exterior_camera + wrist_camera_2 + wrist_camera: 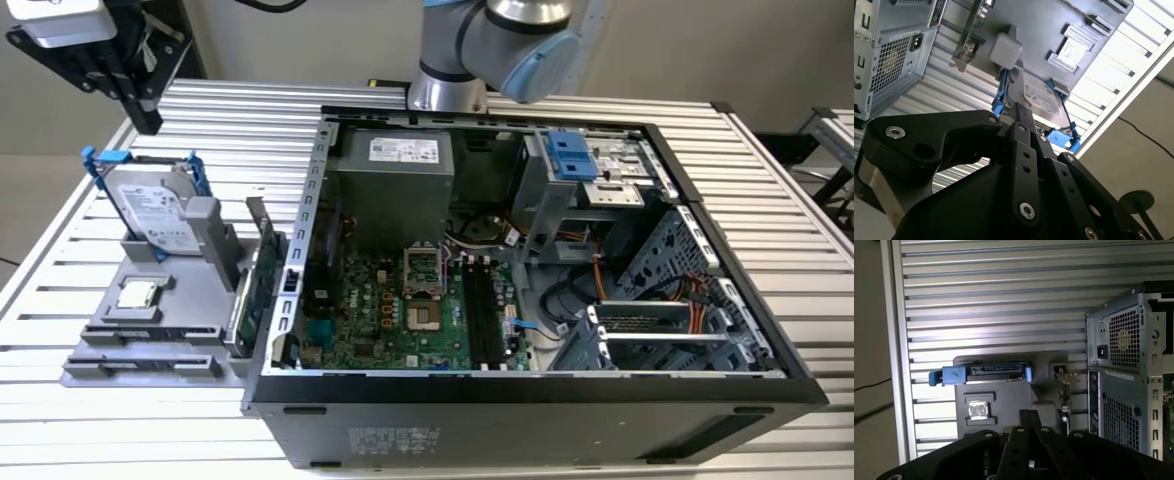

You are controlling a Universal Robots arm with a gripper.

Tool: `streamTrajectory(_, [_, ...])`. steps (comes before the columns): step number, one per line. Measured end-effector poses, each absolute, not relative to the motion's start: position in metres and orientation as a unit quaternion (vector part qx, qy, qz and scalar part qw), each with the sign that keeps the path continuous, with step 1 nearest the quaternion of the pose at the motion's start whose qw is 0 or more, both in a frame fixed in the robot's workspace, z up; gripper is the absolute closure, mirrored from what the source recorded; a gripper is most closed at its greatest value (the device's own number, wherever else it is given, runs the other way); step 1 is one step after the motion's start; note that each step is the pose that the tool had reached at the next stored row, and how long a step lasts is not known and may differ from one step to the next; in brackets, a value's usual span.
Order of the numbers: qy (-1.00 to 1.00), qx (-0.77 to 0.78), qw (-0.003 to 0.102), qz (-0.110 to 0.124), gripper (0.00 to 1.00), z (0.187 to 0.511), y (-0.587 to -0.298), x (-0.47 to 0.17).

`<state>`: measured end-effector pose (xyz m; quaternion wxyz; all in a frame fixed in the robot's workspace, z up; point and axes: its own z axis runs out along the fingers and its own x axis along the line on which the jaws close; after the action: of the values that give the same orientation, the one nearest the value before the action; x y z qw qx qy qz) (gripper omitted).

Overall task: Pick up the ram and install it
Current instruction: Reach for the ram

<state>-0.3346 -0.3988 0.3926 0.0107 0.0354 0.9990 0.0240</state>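
Observation:
My gripper hangs high over the table at the exterior view's far left, behind the grey parts holder. Its black fingers lie close together with nothing between them, as both wrist views show. A thin dark strip stands on edge in the holder beside a green card; it looks like the ram, but I cannot tell for sure. The open computer case lies to the holder's right, with dark memory slots on its motherboard.
A silver hard drive in a blue frame stands upright in the holder, with a processor chip flat in front of it. The arm's joint hangs over the case's back edge. The slatted metal table runs all round.

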Motion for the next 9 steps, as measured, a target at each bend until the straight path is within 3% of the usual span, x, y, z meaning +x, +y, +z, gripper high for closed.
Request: streamTrajectory(9, [0.999,0.035,0.011,0.024,1.0,0.393,-0.399,-0.35])
